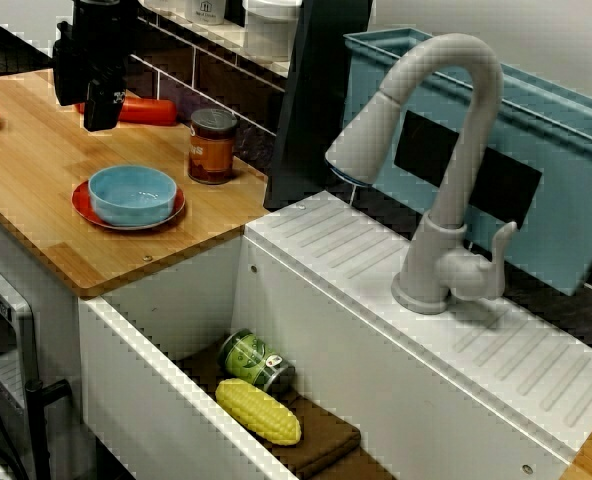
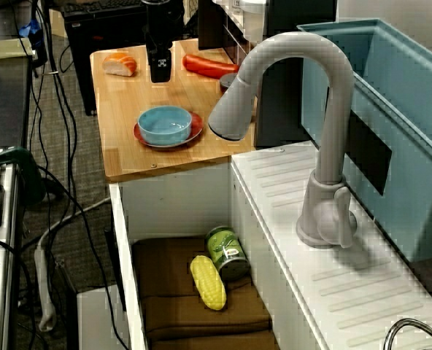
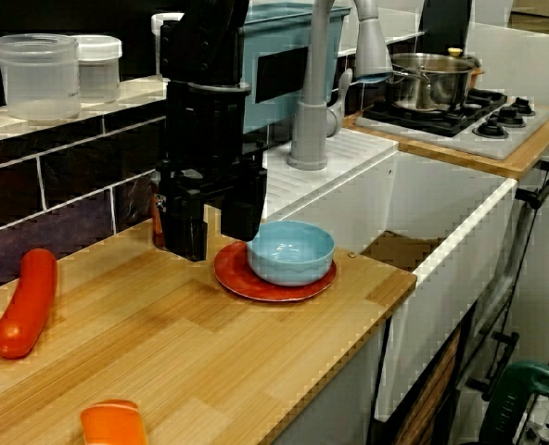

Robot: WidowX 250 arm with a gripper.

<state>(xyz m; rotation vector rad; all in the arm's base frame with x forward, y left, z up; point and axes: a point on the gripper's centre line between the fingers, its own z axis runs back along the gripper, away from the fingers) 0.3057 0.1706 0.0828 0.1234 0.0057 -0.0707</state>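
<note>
My black gripper (image 3: 214, 229) hangs low over the wooden counter (image 3: 191, 352), open, with nothing between its fingers (image 3: 186, 232). In the view along the counter it stands just left of a red plate (image 3: 256, 283) carrying a light blue bowl (image 3: 291, 250). In the view over the sink the gripper (image 1: 103, 118) is left of a dark-lidded jar (image 1: 213, 145) and in front of a long red vegetable (image 1: 146, 111). From above, the gripper (image 2: 160, 73) sits between a piece of salmon sushi (image 2: 120, 64) and the red vegetable (image 2: 209, 67), beyond the bowl (image 2: 165, 124).
A grey faucet (image 1: 446, 180) arches over the white sink (image 1: 156, 400), where a green can (image 1: 256, 360) and a corn cob (image 1: 258, 411) lie on a brown mat. A blue-grey bin (image 1: 566, 170) stands behind. Plastic tubs (image 3: 38, 74) line the ledge; a pot (image 3: 427, 82) sits on the stove.
</note>
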